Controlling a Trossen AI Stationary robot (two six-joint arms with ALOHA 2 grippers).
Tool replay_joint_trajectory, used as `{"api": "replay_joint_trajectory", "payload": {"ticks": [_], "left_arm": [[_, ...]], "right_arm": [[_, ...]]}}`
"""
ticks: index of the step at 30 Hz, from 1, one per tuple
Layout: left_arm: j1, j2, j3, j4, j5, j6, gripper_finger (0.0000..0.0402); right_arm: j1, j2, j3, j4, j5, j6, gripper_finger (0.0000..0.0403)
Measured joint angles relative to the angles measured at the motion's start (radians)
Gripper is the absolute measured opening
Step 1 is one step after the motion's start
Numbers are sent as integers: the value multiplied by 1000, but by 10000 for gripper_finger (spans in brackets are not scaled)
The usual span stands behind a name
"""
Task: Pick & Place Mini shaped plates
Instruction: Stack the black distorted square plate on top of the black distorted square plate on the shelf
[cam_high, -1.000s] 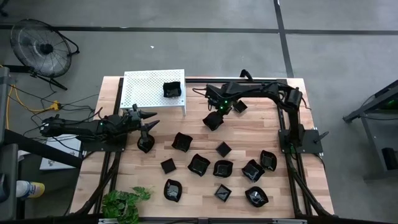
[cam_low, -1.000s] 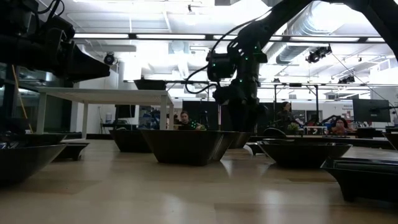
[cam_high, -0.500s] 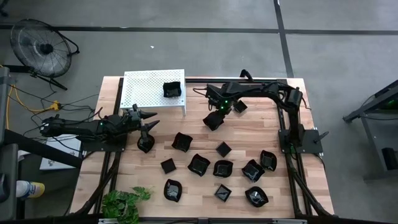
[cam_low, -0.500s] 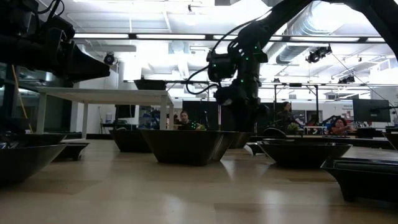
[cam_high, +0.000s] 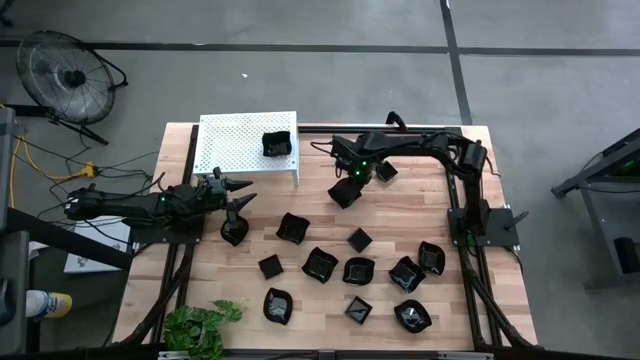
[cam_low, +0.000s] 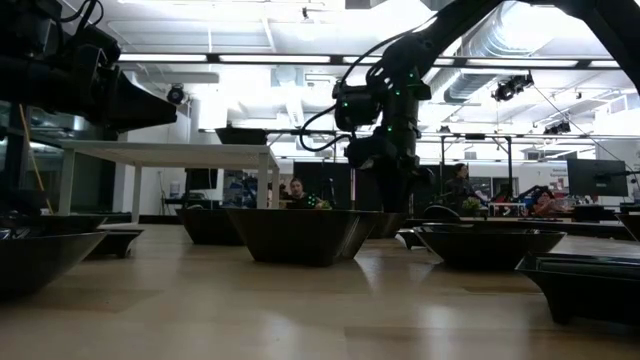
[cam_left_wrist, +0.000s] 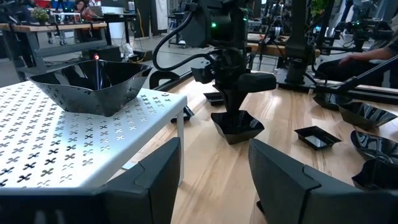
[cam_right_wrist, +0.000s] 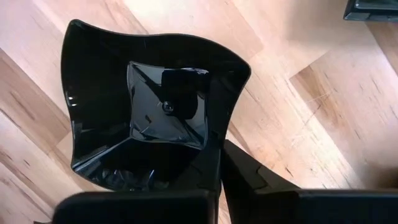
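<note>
The mini shaped plates are glossy black dishes. One wavy-edged plate (cam_high: 341, 195) sits on the wooden table (cam_high: 411, 183) near the shelf, and my right gripper (cam_high: 347, 187) comes down on it, shut on its wall. Another plate (cam_high: 277, 144) rests by its base on the white perforated shelf (cam_high: 235, 145). Several more lie on the table's near half (cam_high: 358, 270). My left gripper (cam_high: 241, 195) waits open and level at the table's left, nothing between its fingers (cam_left_wrist: 149, 180). My right gripper pinches one side wall of the wavy-edged plate (cam_right_wrist: 219, 127) near a corner, one finger (cam_right_wrist: 208, 163) inside the bowl and the other (cam_right_wrist: 249, 175) outside. The fingers point down from above. The plate (cam_left_wrist: 237, 124) stands upright with its base on the table.
A small square plate (cam_high: 385, 172) lies just right of the gripped one. One plate (cam_high: 233, 233) lies close below my left gripper. A green plant (cam_high: 200, 325) sits at the near left corner. The right arm's frame (cam_high: 470, 215) runs along the right edge.
My right gripper has closed its fingers on the wavy-edged plate's wall while staying in place above it. The plate stays on the table where it was.
</note>
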Motion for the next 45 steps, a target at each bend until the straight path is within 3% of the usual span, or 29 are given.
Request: {"api": "replay_joint_trajectory", "payload": {"ticks": [9,20,24,31,37,45], "left_arm": [[0,0,0,0,0,0,186],[0,0,0,0,-1,0,186],[0,0,0,0,-1,0,186],[0,0,0,0,-1,0,186],[0,0,0,0,-1,0,186],[0,0,0,-1,0,0,186]], "right_arm": [[0,-31,0,-12,11,1,2],[-33,-193,3,-11,-9,114,1],[-43,-252,61,-11,-28,170,1],[-55,-247,259,-4,-77,243,0],[-61,-245,311,85,-73,366,0],[-64,-195,311,303,-169,558,0]]}}
